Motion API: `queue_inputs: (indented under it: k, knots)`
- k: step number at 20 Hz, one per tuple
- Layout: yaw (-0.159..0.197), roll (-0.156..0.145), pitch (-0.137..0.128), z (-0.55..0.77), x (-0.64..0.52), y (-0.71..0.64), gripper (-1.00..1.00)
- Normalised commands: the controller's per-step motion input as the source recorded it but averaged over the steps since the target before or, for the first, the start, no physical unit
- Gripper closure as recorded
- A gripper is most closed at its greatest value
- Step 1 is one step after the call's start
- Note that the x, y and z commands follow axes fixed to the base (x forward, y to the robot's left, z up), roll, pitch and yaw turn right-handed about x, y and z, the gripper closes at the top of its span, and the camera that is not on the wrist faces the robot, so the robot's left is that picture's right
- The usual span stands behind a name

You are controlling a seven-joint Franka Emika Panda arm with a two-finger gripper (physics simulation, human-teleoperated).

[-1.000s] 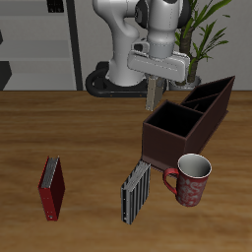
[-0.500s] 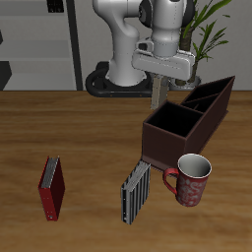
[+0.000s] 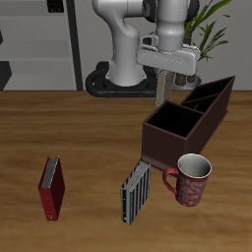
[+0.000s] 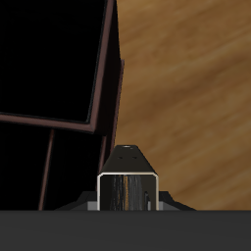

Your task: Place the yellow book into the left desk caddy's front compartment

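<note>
The gripper (image 3: 160,91) is clamped on the yellow book (image 3: 160,92), hanging upright in the frame's upper middle, with the front compartment (image 3: 175,120) just below-right.

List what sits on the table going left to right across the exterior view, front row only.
red book → dark striped book → mug. The left desk caddy stands behind the mug, so it has no clear place in that order; the claw holds the yellow book above it.
</note>
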Motion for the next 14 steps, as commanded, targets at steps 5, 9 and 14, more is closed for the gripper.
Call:
queue_inputs:
  k: [5, 9, 14]
  knots:
    - [-0.037, 0.032, 0.021, -0.02, 0.05, 0.13, 1.00]
    - [0.001, 0.032, -0.006, 0.00, 0.03, 0.24, 1.00]
    - [-0.025, 0.035, -0.002, 0.03, 0.08, 0.13, 1.00]
